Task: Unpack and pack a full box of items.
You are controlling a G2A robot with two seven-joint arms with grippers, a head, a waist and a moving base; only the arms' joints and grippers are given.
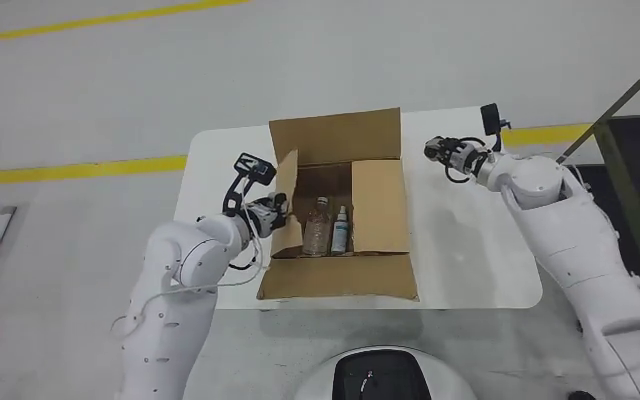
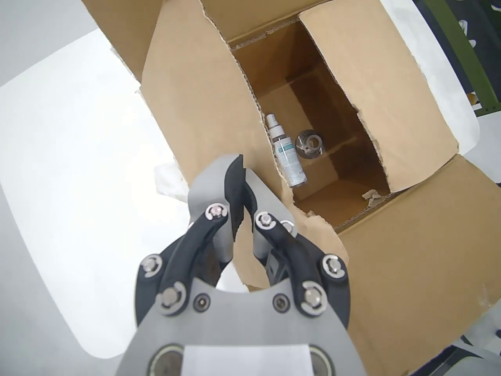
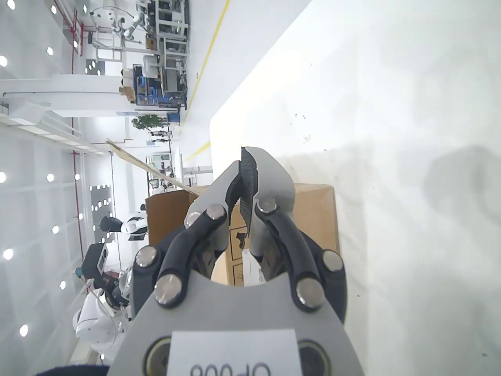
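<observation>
An open cardboard box (image 1: 335,138) stands in the middle of the white table (image 1: 470,250), its right flap leaning inward over the opening. On its floor lie a small white spray bottle (image 1: 341,230) (image 2: 285,150) and, beside it, a clear bottle (image 1: 317,226) (image 2: 309,143). My left gripper (image 1: 272,208) (image 2: 239,166) is shut, right at the torn left flap (image 2: 195,91) from outside the box, with nothing visible between its pads. My right gripper (image 1: 432,149) (image 3: 245,166) is shut and holds nothing, hovering above the table to the right of the box (image 3: 317,213).
Bare tabletop lies on both sides of the box, wider on the right (image 1: 480,220). The table's far rounded edge (image 3: 213,123) is near the right gripper. A dark metal frame (image 1: 610,120) stands off the table's right end.
</observation>
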